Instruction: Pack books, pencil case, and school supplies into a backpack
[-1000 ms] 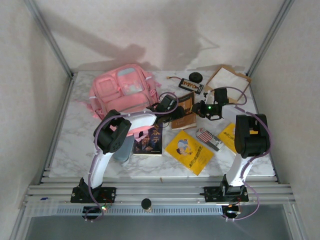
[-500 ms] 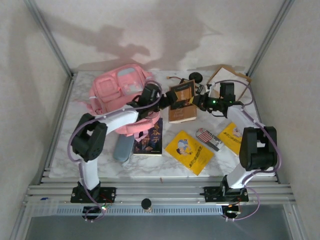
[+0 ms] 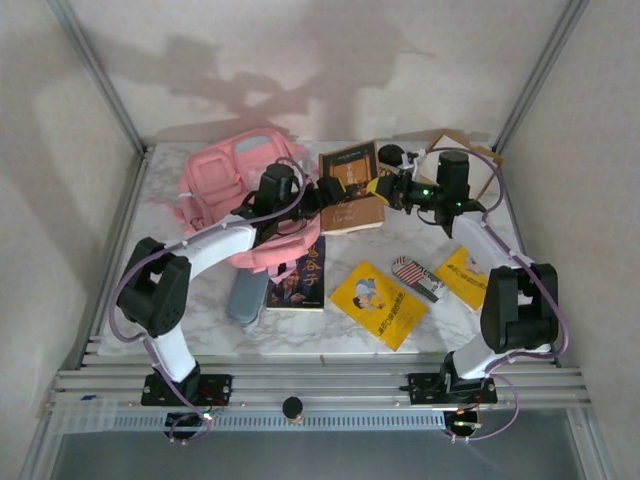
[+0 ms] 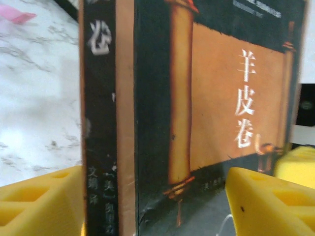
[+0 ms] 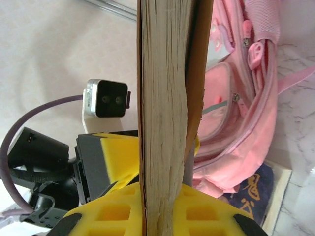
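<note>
The brown book with a gold panel (image 3: 350, 188) stands lifted above the table, just right of the pink backpack (image 3: 235, 190). My right gripper (image 3: 386, 188) is shut on its page edge (image 5: 162, 123), pads on both covers. My left gripper (image 3: 320, 192) is open astride the book's other end (image 4: 216, 98). One of its fingers (image 4: 39, 196) lies against the spine and the other stands off the cover. On the table lie the dark blue book (image 3: 298, 278), two yellow books (image 3: 378, 303) (image 3: 465, 272), the flag-striped supplies pack (image 3: 410, 272) and the grey-blue pencil case (image 3: 245, 296).
A cardboard tray (image 3: 470, 160) and a black round object (image 3: 392, 153) sit at the back right behind my right arm. The backpack (image 5: 246, 108) lies close beside the held book, with the dark blue book (image 5: 251, 191) below it. Walls and frame posts close in the table.
Both arms have carried the brown book up and toward the back of the table. The left arm has stretched out further, and its jaws have narrowed a little.
</note>
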